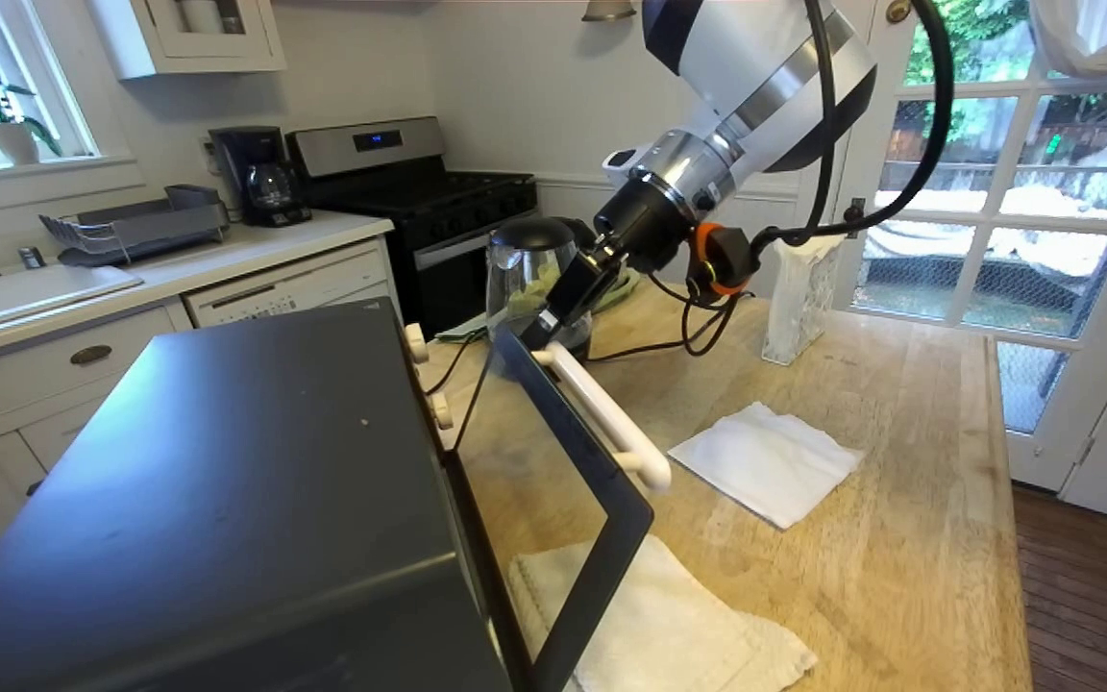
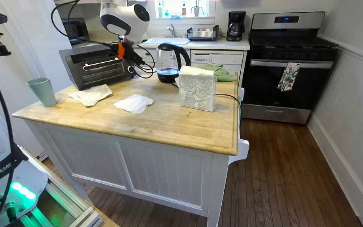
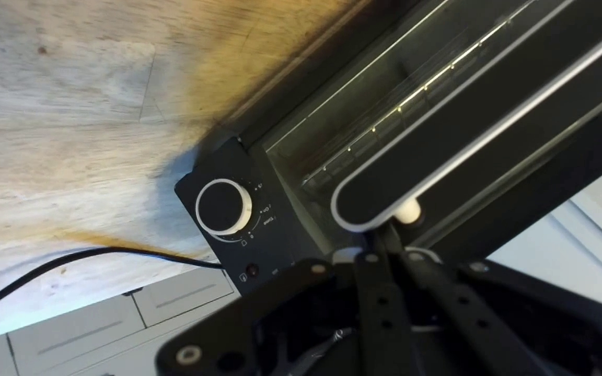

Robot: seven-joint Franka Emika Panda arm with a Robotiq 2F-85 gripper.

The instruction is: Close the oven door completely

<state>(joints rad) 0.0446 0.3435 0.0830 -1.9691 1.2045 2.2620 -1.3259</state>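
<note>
The oven door (image 1: 563, 423) stands partly open, tilted out from the dark countertop oven (image 1: 294, 432). It also shows in an exterior view (image 2: 102, 75) and in the wrist view (image 3: 481, 196). Its pale bar handle (image 1: 602, 408) runs along the upper edge; in the wrist view the handle (image 3: 437, 141) has a dark face with a pale rim. My gripper (image 1: 539, 332) is at the door's upper corner, beside the handle's end. In the wrist view the gripper's fingers (image 3: 384, 237) are together with nothing seen between them. The tips are partly hidden behind the handle; I cannot tell if they touch the door.
A glass kettle (image 1: 525, 274) stands close behind the gripper. A white napkin (image 1: 765, 461) and a cream cloth (image 1: 669, 625) lie before the oven. A carved white holder (image 2: 197, 90) and a green cup (image 2: 44, 91) stand on the table. A black cable (image 3: 113, 250) runs near the oven knob (image 3: 222, 207).
</note>
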